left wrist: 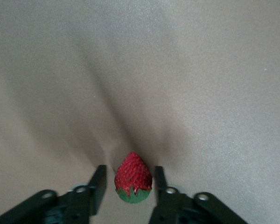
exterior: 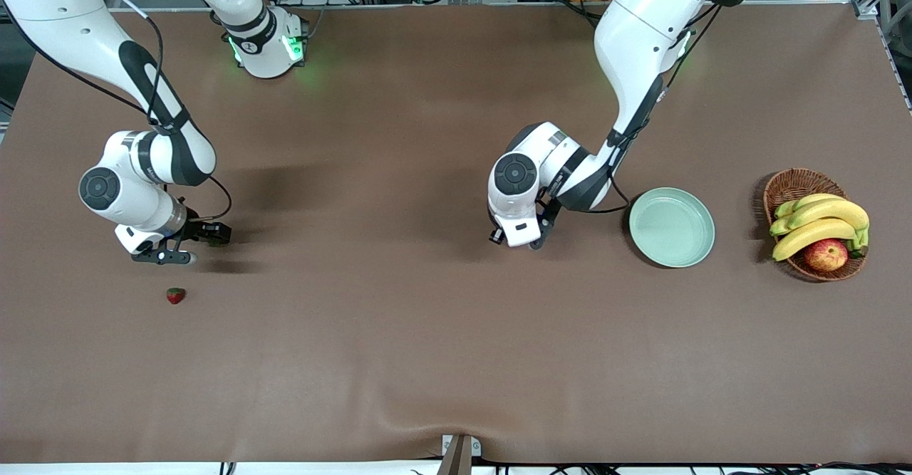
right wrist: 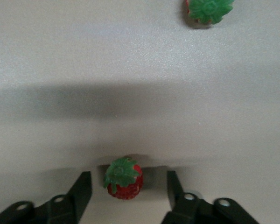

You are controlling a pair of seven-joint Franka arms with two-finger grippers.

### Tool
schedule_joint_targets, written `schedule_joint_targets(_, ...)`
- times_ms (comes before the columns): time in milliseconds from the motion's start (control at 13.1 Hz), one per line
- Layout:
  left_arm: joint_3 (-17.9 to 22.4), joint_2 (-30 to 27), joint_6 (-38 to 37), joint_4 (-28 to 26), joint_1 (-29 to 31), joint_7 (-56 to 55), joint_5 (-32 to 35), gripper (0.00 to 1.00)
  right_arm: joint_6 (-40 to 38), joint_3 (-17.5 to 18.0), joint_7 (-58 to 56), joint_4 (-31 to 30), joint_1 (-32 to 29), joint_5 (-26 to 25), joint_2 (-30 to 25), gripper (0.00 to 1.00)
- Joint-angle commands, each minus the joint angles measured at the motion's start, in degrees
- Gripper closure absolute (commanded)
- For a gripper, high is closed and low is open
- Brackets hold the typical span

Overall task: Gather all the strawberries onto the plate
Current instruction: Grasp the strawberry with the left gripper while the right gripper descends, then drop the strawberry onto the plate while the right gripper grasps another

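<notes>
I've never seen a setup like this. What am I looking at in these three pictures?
Two white robot arms work at a brown table. The wide picture looks down from across the table; the other two come from cameras on each arm's wrist. The left hand is lowered over the first strawberry. The right hand stands open around a second strawberry, not gripping yet. A third strawberry lies on the table nearby, nearer the front camera. The green plate sits toward the left arm's end, beside a basket of bananas and an apple.

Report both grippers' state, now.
Left gripper: open, jaws around a strawberry.
Right gripper: open, jaws either side of another strawberry.
</notes>
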Motion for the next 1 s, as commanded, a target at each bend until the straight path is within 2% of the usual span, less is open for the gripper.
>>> schedule_joint_targets(0,0.3,0.2,0.8,0.2,-0.3,-1.2,2.4,0.91,-0.1,0.9,0.3,-0.2,-1.0,-1.3,-0.1,0.94)
schedule_joint_targets(77,0.3,0.1,0.8,0.3,0.0,-1.1,4.1,1.0,-0.2,0.9,0.3,-0.2,-0.9,-1.3,-0.2,1.0)
schedule_joint_targets(230,0.4,-1.3,0.6,0.4,1.1,-0.3,5.0,1.0,-0.4,0.9,-0.1,0.1,-0.8,-1.3,-0.9,1.0)
schedule_joint_targets(383,0.3,-5.4,-0.7,0.3,4.4,2.1,5.0,1.0,-1.8,1.0,-0.3,1.2,-0.7,-1.3,-2.5,1.0)
schedule_joint_targets(613,-0.1,-11.2,-9.6,0.4,10.4,14.9,3.9,1.0,-5.7,1.4,-2.1,3.6,0.1,-1.3,-7.6,1.0)
schedule_joint_targets(766,-0.1,-14.0,-15.1,0.1,12.8,22.7,3.5,1.0,-10.1,1.6,-5.8,7.7,0.8,-1.2,-9.7,1.0)
schedule_joint_targets(919,-0.2,-16.1,-17.0,-0.1,16.7,29.8,3.5,1.0,-16.5,1.7,-7.9,14.3,2.2,-0.7,-9.2,1.0)
